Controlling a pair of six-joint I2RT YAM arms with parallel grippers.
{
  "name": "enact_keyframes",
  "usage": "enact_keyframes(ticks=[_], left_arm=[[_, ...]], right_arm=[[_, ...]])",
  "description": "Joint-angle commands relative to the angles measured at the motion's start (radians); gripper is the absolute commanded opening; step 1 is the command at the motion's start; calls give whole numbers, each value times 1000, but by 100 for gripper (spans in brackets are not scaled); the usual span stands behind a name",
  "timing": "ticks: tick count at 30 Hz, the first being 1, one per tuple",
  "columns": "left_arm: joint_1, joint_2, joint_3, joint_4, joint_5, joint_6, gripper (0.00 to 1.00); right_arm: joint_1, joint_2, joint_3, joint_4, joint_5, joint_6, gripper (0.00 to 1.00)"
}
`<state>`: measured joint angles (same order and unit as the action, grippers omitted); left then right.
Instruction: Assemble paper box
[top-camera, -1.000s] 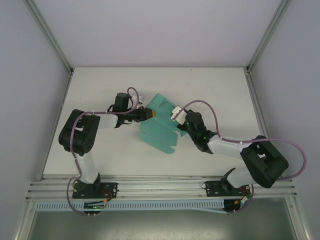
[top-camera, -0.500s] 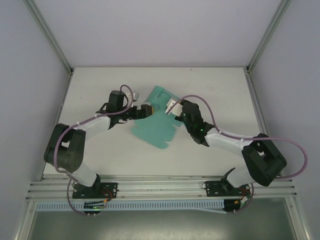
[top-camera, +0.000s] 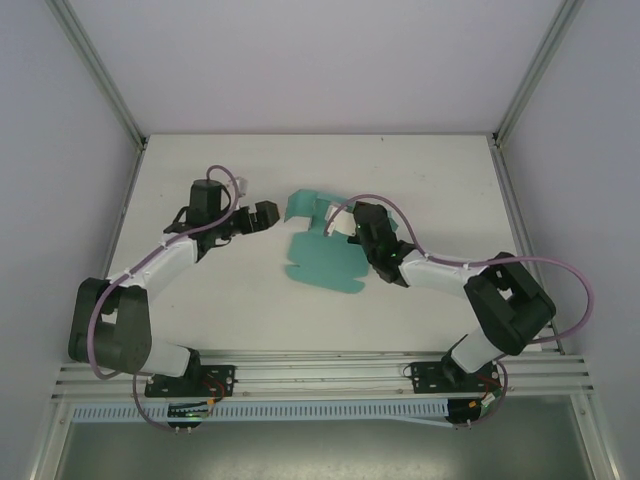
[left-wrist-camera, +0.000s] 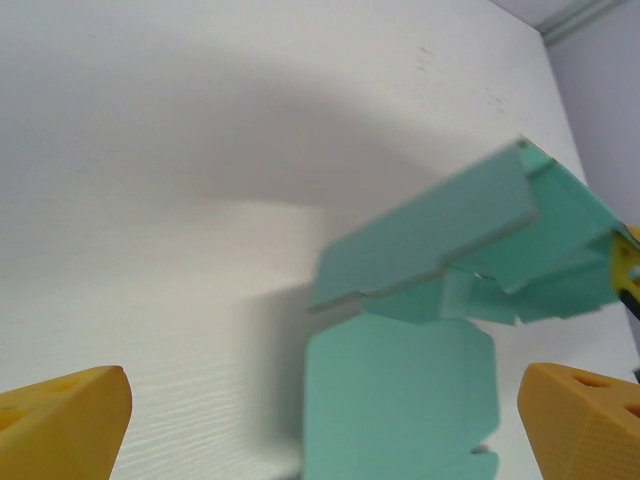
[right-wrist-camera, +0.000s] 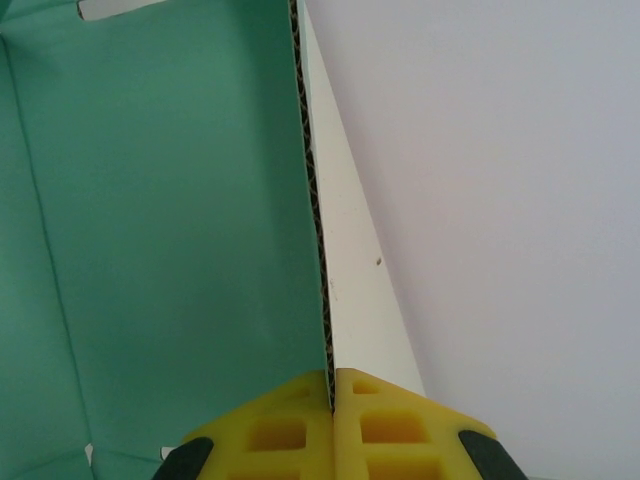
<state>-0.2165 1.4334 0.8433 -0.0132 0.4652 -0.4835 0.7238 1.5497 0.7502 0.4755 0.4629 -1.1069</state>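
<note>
Backing away to the left, the left pincer (top-camera: 262, 215) is now sitting just beside the box (top-camera: 320, 262) and no longer touching it. 1 second ago it was up against the card's left edge. The box is also lying lower and straighter on the bench (top-camera: 420, 170) than it was then.

Nearest the arms, the box's flat panel is resting on the bench near the middle, with its far panels folding upward. From the left wrist, the left pincer's pads (left-wrist-camera: 60, 420) are standing wide apart with nothing between them, and the raised flaps are hanging ahead.

Farther in, the right pincer (top-camera: 345, 225) is clamping shut on the box's far edge. From its wrist, the 2 yellow pads (right-wrist-camera: 290, 410) are pinching the thin card edge-on.

Judging from this, 1 grip is carrying the whole half-folded sheet. The card could bend or slide out of the pads, and the raised panels could spring flat again. If the left pincer comes back low, it may push the sheet instead of catching a flap.

No brand, label or writing is readable on the card.
</note>
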Motion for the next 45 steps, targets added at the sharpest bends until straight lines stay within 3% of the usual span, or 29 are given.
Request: enact_keyframes(ticks=[1, 7, 16, 21, 27, 34, 45], left_arm=[[18, 38, 31, -27, -40, -9, 98], [29, 224, 172, -41, -122, -19, 99], [28, 431, 270, 46, 61, 26, 98], [28, 452, 263, 92, 108, 31, 95], [16, 453, 222, 202, 321, 87, 85], [-40, 399, 114, 256, 315, 155, 71], [-105, 427, 105, 359, 344, 185, 70]], right_arm=[[26, 51, -19, 68, 8, -43, 0], [67, 126, -69, 186, 75, -47, 0], [89, 154, -83, 258, 120, -43, 0], [88, 155, -67, 321, 118, -107, 0], [91, 160, -51, 323, 121, -108, 0], [92, 172, -70, 345, 152, -100, 0], [113, 147, -86, 323, 155, -89, 0]])
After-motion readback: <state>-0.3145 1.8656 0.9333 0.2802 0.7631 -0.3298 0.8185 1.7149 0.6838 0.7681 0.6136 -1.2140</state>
